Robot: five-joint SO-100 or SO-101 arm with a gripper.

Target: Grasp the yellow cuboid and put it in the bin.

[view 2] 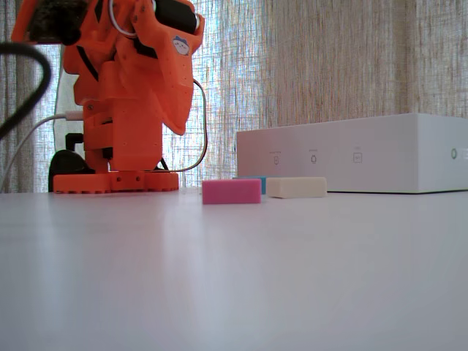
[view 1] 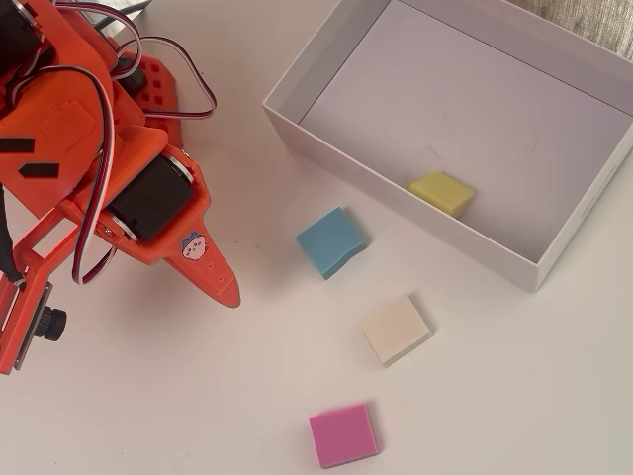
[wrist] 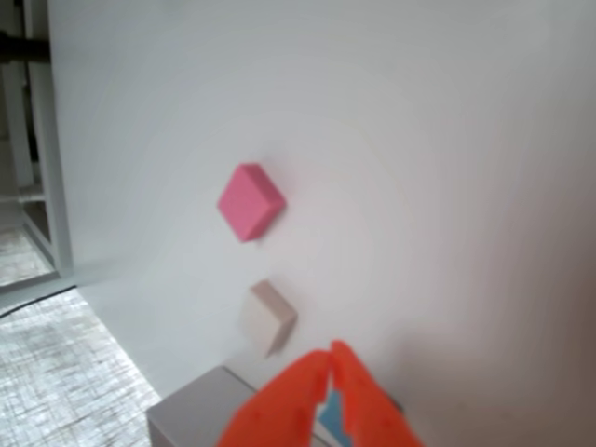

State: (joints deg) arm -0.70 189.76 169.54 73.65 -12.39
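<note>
White tabletop (view 1: 495, 396) backing onto a curtain (view 2: 329, 66) in the fixed view. Yellow cuboid (view 1: 442, 192) is lying on the bin (view 1: 514, 259) floor, close to its near wall in the overhead view. Blue block (view 1: 330, 241) is sitting just outside that wall, cream block (view 1: 396, 330) and pink block (view 1: 343, 434) lying farther out on the table. Orange arm (view 1: 109, 168) is hanging well apart from the blocks, its gripper (wrist: 332, 358) showing fingertips pressed together, holding nothing.
</note>
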